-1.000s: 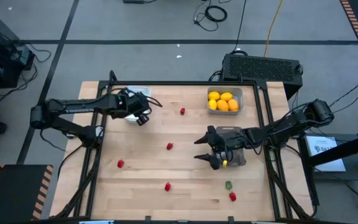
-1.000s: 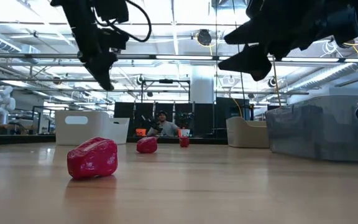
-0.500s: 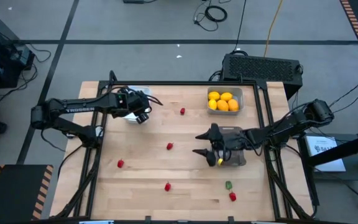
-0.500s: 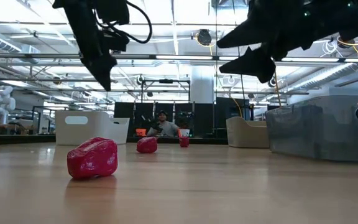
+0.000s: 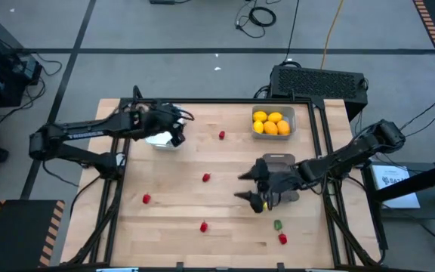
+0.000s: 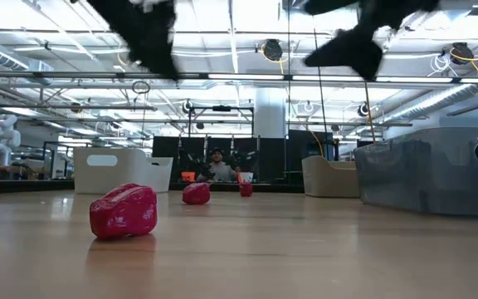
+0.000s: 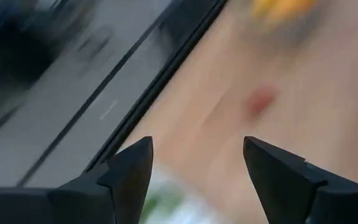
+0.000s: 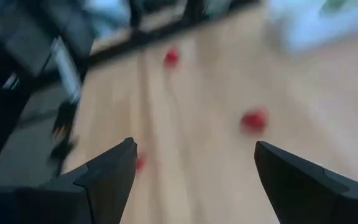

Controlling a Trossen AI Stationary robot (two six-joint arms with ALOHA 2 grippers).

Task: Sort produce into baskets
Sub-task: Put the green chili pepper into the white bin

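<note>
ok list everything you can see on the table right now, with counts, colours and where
lemons: about five, yellow-orange, in the pale grey basket at the far right of the table
red berries: five, loose on the wood; one far centre, one mid-table, one near left, one near centre, one near right
green piece: one, near right, beside a berry
white basket: one, far left, under the left gripper
dark grey basket: one, right side, partly under the right arm
left gripper: open, over the white basket
right gripper: open, mid-table, holds nothing
</note>
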